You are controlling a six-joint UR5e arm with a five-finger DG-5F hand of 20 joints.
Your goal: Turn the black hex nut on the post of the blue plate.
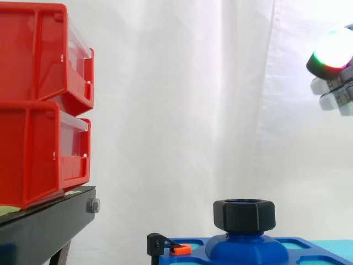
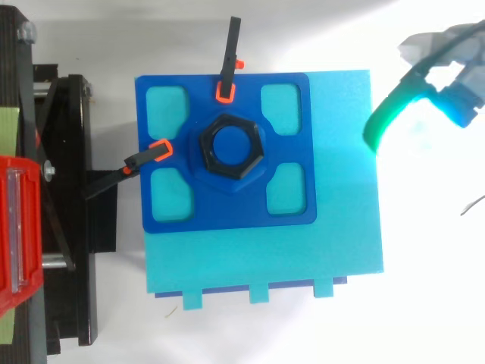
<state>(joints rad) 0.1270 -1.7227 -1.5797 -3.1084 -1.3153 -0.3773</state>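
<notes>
At the far left, two red bins [image 1: 38,105] are stacked one on the other on a black stand [image 1: 44,226]. From above, the lower-left corner shows one red bin's edge [image 2: 15,227] with the stand's black frame [image 2: 68,189] beside it.

Just right of the stand lies a turquoise block [image 2: 333,227], and on its upper left part rests the blue plate [image 2: 227,216], which has four rounded turquoise windows. Two small black clamps with orange tips grip the plate's edges. One [image 2: 140,159] reaches in from the left, from the stand's side. The other [image 2: 227,68] comes in from the far edge.

The black hex nut [image 1: 244,215] sits upright on the post, a blue domed boss [image 1: 245,248] rising from the middle of the plate. In the top view the nut [image 2: 231,145] lies between the four windows, its round bore open upward.

At the upper right, the robot hand [image 1: 331,58] hangs in the air, glowing white with green and red at the rim. It is well apart from the nut, higher and to the right, touching nothing. From above it [image 2: 443,49] is beyond the block's right edge in strong green and cyan glare. It is mostly open.
</notes>
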